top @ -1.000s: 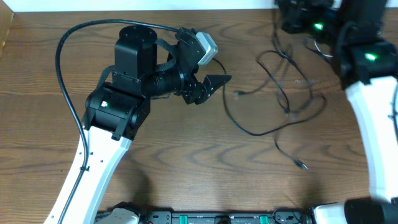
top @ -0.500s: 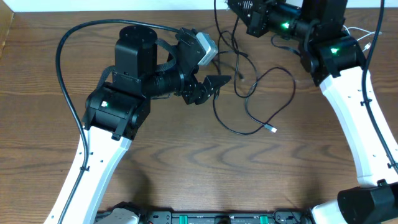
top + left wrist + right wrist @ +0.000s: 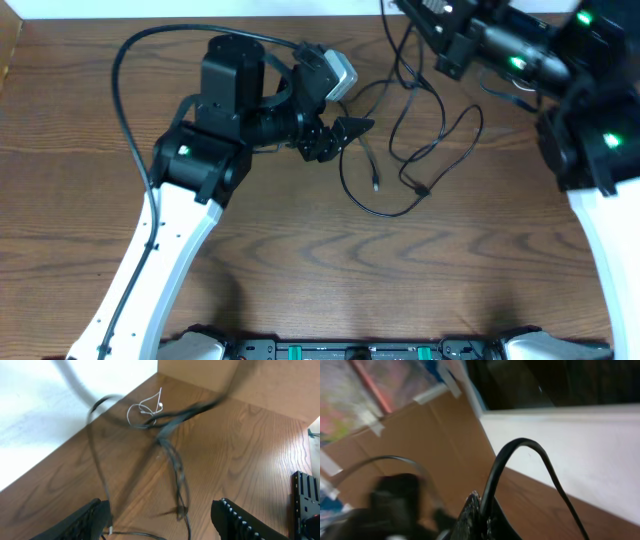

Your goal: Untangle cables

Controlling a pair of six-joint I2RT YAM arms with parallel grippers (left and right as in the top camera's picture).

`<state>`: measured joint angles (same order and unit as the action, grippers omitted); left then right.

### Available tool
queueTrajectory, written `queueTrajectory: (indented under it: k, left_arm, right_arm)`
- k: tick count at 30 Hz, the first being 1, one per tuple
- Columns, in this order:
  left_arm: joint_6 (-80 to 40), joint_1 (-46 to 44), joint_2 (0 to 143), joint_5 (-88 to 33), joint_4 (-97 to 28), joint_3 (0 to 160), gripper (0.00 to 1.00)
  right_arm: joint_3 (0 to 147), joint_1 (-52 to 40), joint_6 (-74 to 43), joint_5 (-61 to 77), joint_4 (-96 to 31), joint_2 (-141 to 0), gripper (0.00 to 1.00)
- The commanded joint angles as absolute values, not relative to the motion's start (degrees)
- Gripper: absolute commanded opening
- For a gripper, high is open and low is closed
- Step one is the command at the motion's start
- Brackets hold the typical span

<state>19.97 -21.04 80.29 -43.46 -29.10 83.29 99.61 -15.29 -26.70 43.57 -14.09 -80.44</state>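
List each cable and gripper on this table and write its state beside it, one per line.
black cable: gripped at one part, the rest in loose loops in the air.
white cable: small loose coil on the table, a black strand across it.
left gripper: open, empty.
right gripper: shut on the black cable.

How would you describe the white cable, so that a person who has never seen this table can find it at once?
In the left wrist view, follow the wooden table to its far edge, beside the white surface. There the white cable lies in a few small loops, where the black cable runs past. It is the only white cord; all cords around it are black.
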Motion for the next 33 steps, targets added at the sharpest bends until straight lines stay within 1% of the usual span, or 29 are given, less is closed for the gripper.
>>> queueTrajectory:
  k: [1, 23, 24, 25, 26, 27, 33]
  left_arm:
    - [20.8, -21.0, 81.4, -45.4, -28.4, 83.6, 0.70]
    - [20.8, -20.9, 81.7, -45.9, -27.8, 83.6, 0.70]
    - [20.8, -20.9, 81.7, -45.9, -27.7, 83.6, 0.67]
    - [20.8, -20.9, 81.7, -45.8, -27.7, 83.6, 0.50]
    - [20.8, -20.9, 81.7, -45.6, -27.4, 83.6, 0.24]
    - [20.7, -20.9, 81.7, -45.0, -27.3, 83.6, 0.08]
    - [15.2, -20.9, 81.6, -31.0, -25.9, 83.6, 0.07]
  right_arm:
    - [100.5, -15.3, -28.3, 44.1, -14.1, -79.3, 0.01]
    - [100.5, -16.2, -31.3, 45.8, -13.5, -79.1, 0.01]
    - [100.5, -16.2, -31.3, 45.9, -13.5, -79.0, 0.01]
    - [100.5, -16.2, -31.3, 45.9, -13.5, -79.0, 0.01]
    - [100.5, -16.2, -31.3, 45.8, -13.5, -78.9, 0.01]
    - [100.5, -16.2, -31.3, 45.9, -13.5, -78.8, 0.01]
    - [100.5, -16.2, -31.2, 45.8, -13.5, -78.3, 0.01]
